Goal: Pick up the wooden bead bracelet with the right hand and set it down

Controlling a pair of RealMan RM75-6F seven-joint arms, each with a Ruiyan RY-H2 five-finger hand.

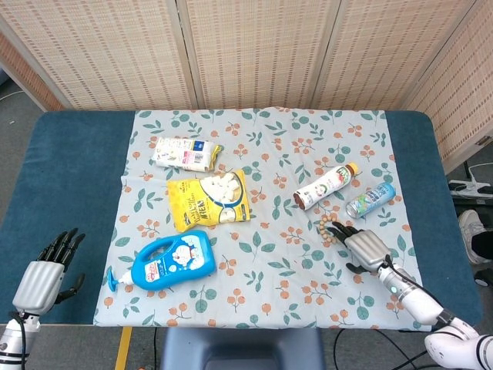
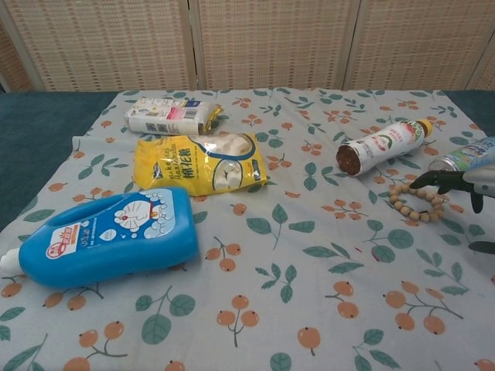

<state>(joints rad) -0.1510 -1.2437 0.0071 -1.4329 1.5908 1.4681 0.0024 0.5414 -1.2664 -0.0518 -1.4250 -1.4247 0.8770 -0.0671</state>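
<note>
The wooden bead bracelet (image 1: 323, 230) (image 2: 416, 203) lies flat as a ring on the floral cloth, just in front of a small can. My right hand (image 1: 363, 247) (image 2: 458, 181) is right beside it with its fingers spread. The dark fingertips (image 2: 421, 183) reach over the ring's far edge, and nothing is held in the hand. My left hand (image 1: 43, 278) hovers over the blue table at the near left, far from the bracelet, fingers apart and empty.
A yellow-capped drink bottle (image 1: 325, 186) and a small can (image 1: 370, 199) lie just behind the bracelet. A blue detergent bottle (image 1: 171, 260), a yellow snack bag (image 1: 208, 199) and a white packet (image 1: 183, 153) lie on the cloth's left half.
</note>
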